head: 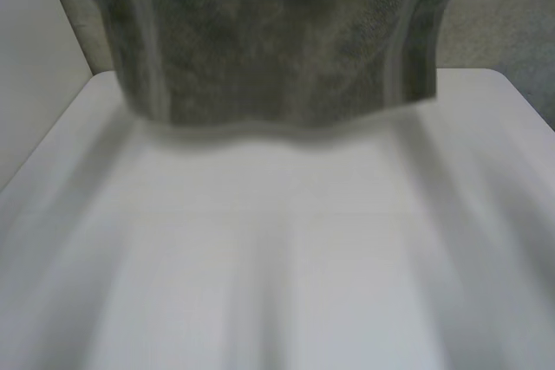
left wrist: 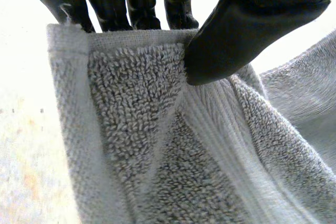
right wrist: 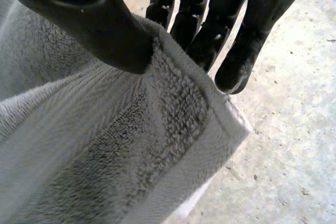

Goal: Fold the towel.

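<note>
A grey towel (head: 277, 49) hangs above the white table (head: 277, 257). The left hand (left wrist: 247, 30) pinches its top left corner, the right hand (right wrist: 89, 19) its top right.

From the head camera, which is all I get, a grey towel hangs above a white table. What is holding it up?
Observer: The left hand is one holder. Its thumb pinches the towel against its fingers, on the hemmed edge close to a corner.
Visitor: And the other side?
Observer: The right hand pinches it the same way, thumb on one face and fingers behind, just short of the towel's other corner.
Visitor: Is the table under that corner?
Observer: Not as the right wrist view shows it: a speckled grey wall lies beyond that corner.
</note>
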`<state>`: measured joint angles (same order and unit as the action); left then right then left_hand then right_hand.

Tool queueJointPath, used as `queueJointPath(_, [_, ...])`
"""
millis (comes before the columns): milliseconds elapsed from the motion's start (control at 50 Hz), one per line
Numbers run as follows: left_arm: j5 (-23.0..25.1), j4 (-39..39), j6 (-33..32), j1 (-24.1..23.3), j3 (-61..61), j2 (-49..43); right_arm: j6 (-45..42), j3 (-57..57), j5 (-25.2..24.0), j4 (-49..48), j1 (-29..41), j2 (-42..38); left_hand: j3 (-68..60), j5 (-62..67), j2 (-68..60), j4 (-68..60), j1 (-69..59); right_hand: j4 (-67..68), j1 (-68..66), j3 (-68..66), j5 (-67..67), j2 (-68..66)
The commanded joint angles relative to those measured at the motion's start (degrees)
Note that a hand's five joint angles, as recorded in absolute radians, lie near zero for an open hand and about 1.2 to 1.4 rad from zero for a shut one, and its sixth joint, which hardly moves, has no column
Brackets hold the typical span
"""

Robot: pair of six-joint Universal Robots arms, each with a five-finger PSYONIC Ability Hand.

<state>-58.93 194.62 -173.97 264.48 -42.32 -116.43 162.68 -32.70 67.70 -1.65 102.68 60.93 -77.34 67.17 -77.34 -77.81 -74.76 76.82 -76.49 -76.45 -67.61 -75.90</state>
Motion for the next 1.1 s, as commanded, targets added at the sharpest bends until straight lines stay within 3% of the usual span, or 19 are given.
queueJointPath(20, [1.0, 4.2, 5.2, 0.7, -8.1, -0.8, -0.2, -8.8, -2.5, -0.7, -0.4, 1.3, -2.7, 2.8, -2.7, -2.2, -5.2, 3.2, -3.5, -3.5, -2.4, -4.1])
queueJointPath(120, [5.3, 5.9, 2.8, 3.5, -19.9, -1.5, -4.7, -18.0, -7.3, -0.4, -1.0, 1.4, -2.7, 2.8, -2.7, -2.2, -5.2, 3.2, -3.5, -3.5, -2.4, -4.1])
queueJointPath(160, [8.5, 8.4, -1.3, 4.6, -28.0, -2.2, -8.2, -25.8, -10.7, -0.2, -2.7, 1.1, -2.7, 2.8, -2.7, -2.2, -5.2, 3.2, -3.5, -3.5, -2.4, -4.1])
queueJointPath(400, [15.0, 10.3, -17.1, 8.9, -49.5, -0.1, -23.5, -50.1, -13.1, 0.9, -8.3, 3.1, -2.7, 2.8, -2.7, -2.2, -5.2, 3.2, -3.5, -3.5, -2.4, -4.1])
queueJointPath(500, [18.6, 7.7, -18.3, 12.5, -56.2, 9.8, -23.1, -57.3, -14.7, 5.0, -10.9, 13.4, -2.7, 2.8, -2.7, -2.2, -5.2, 3.2, -3.5, -3.5, -2.4, -4.1])
queueJointPath(540, [22.3, 5.8, -18.1, 15.9, -59.4, 17.7, -22.2, -60.0, -17.8, 8.0, -14.8, 23.0, -2.7, 2.8, -2.7, -2.2, -5.2, 3.2, -3.5, -3.5, -2.4, -4.1])
queueJointPath(600, [25.9, 4.5, -17.0, 18.9, -60.8, 24.5, -19.6, -60.0, -20.8, 9.6, -18.5, 29.2, -2.7, 2.8, -2.7, -2.2, -5.2, 3.2, -3.5, -3.5, -2.4, -4.1])
queueJointPath(680, [28.3, 4.4, -14.6, 21.1, -61.1, 27.9, -16.9, -58.4, -23.1, 10.7, -21.0, 31.0, -2.7, 2.8, -2.7, -2.2, -5.2, 3.2, -3.5, -3.5, -2.4, -4.1])
queueJointPath(780, [29.0, 5.2, -11.5, 21.5, -61.5, 27.0, -15.8, -57.5, -24.7, 11.1, -21.8, 28.2, -2.7, 2.8, -2.7, -2.2, -5.2, 3.2, -3.5, -3.5, -2.4, -4.1])
queueJointPath(820, [28.7, 6.8, -11.6, 20.7, -60.9, 21.6, -16.7, -56.2, -23.9, 11.5, -20.7, 22.2, -2.7, 2.8, -2.7, -2.2, -5.2, 3.2, -3.5, -3.5, -2.4, -4.1])
queueJointPath(880, [28.5, 7.7, -11.7, 20.0, -60.1, 18.4, -17.6, -54.8, -23.1, 11.5, -20.1, 19.3, -2.7, 2.8, -2.7, -2.2, -5.2, 3.2, -3.5, -3.5, -2.4, -4.1])
queueJointPath(980, [27.0, 7.9, -11.6, 17.3, -51.0, 6.0, -20.5, -47.0, -18.4, 11.2, -14.6, 8.2, -2.7, 2.8, -2.7, -2.2, -5.2, 3.2, -3.5, -3.5, -2.4, -4.1])
queueJointPath(1100, [22.7, 6.9, -11.7, 15.4, -43.5, -1.3, -21.5, -39.1, -14.7, 11.3, -10.8, -0.1, -2.7, 2.8, -2.7, -2.2, -5.2, 3.2, -3.5, -3.5, -2.4, -4.1])
